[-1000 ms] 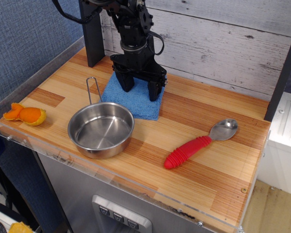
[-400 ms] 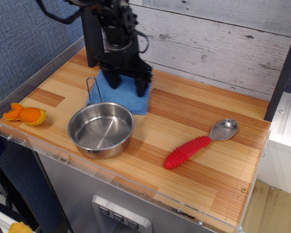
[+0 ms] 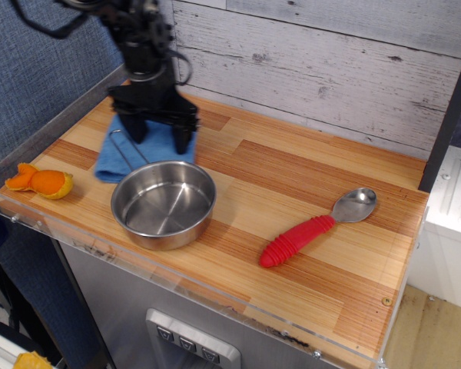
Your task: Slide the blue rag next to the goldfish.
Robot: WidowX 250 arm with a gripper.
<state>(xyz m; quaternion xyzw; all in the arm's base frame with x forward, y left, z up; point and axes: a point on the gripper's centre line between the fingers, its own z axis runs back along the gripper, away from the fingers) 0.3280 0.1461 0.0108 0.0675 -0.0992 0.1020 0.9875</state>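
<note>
Rag dragged left across counter, now behind pan, nearer goldfish but still apart. Pincer spread open, fingertips pressing rag. More sliding likely needed.

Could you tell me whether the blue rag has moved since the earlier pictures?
Yes. The blue rag has slid left along the table, from behind the steel pan toward the goldfish, pressed under the gripper.
</note>
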